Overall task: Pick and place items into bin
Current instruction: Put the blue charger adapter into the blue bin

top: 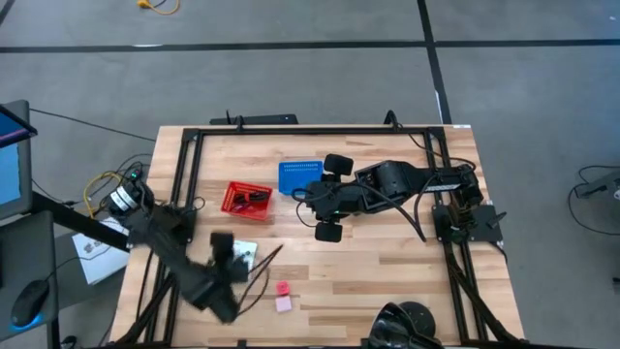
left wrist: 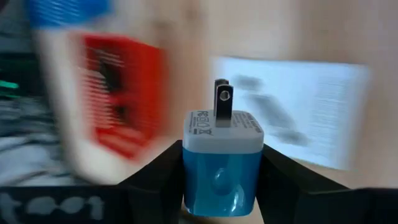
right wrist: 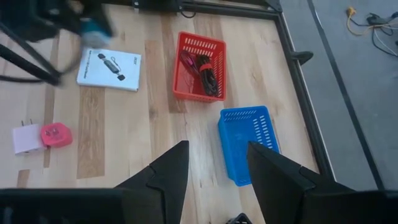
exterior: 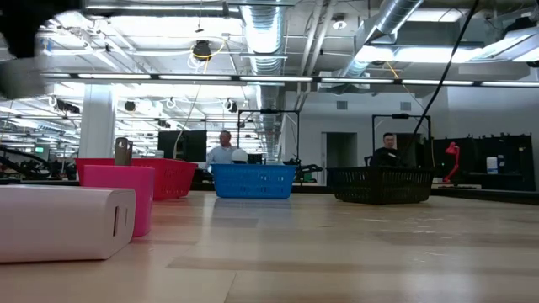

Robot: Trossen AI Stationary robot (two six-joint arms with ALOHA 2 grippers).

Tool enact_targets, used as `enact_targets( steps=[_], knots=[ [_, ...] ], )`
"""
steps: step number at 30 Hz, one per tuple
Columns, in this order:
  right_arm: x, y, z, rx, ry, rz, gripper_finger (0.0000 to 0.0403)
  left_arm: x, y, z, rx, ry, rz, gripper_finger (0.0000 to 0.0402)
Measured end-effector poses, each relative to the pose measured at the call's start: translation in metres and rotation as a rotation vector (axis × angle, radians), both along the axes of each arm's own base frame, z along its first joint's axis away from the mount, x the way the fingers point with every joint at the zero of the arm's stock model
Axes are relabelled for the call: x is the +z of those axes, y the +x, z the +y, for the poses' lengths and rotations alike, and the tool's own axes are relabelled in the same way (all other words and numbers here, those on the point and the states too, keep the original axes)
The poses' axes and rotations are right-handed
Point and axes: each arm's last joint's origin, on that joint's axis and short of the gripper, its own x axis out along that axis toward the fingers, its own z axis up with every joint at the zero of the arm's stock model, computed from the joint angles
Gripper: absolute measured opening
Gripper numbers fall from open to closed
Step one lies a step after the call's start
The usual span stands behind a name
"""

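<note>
Blue cube [left wrist: 221, 163] upright, prongs up, clamped in left claw [left wrist: 221, 186]; 2 pink cubes [right wrist: 38, 137] touching on table.

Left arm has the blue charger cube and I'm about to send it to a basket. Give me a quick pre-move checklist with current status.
1. Grip: the blue cube sits between the left gripper fingers, prongs pointing away from the wrist. Ok.
2. Red basket: already holds a dark red cord, with room left. Ok.
3. Blue basket: looks empty, upright. Ok.
4. Right gripper: open, hovering over bare wood near the blue basket, possibly in the way of the left arm's path. Cannot tell.
5. Items left: white card packet and two cubes, one pink and one pale, still on the table. Ok.
</note>
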Motion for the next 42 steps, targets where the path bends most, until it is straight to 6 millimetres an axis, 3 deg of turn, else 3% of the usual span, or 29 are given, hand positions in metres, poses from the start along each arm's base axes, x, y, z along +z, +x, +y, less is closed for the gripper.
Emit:
enact_targets(
  steps=[4, 8, 13, 16, 19, 23, 28, 35, 42],
  knots=[
    [0.0, 0.0, 0.001, 0.002, 0.0, 0.001, 0.016, 0.017, 0.036, 0.05, -0.032, 0.11, 0.014, 0.0134],
    [-0.003, -0.006, 0.005, 0.007, -0.009, 0.056, 0.0161, 0.018, 0.079, 0.106, -0.054, 0.137, -0.033, 0.0135],
    [0.0, -0.026, 0.005, -0.062, -0.003, 0.138, 0.0161, 0.023, 0.129, 0.176, -0.162, 0.043, -0.208, 0.0135],
    [0.012, -0.04, 0.003, -0.094, -0.015, 0.109, 0.0161, 0.028, 0.138, 0.224, -0.135, -0.04, -0.317, 0.0135],
    [0.028, -0.056, 0.0, -0.106, -0.026, 0.039, 0.0161, 0.027, 0.132, 0.269, -0.046, -0.17, -0.376, 0.0137],
    [0.05, -0.074, -0.009, -0.153, -0.042, -0.084, 0.0161, 0.014, 0.125, 0.311, 0.104, -0.34, -0.433, 0.0137],
    [0.065, -0.083, -0.019, -0.196, -0.037, -0.184, 0.0161, -0.012, 0.128, 0.332, 0.231, -0.395, -0.417, 0.0138],
    [0.062, -0.079, -0.019, -0.198, -0.039, -0.172, 0.0161, -0.059, 0.146, 0.318, 0.128, -0.388, -0.228, 0.0139],
    [0.049, -0.066, -0.015, -0.181, -0.054, -0.107, 0.0161, -0.062, 0.147, 0.312, 0.091, -0.367, -0.184, 0.0141]
  ],
)
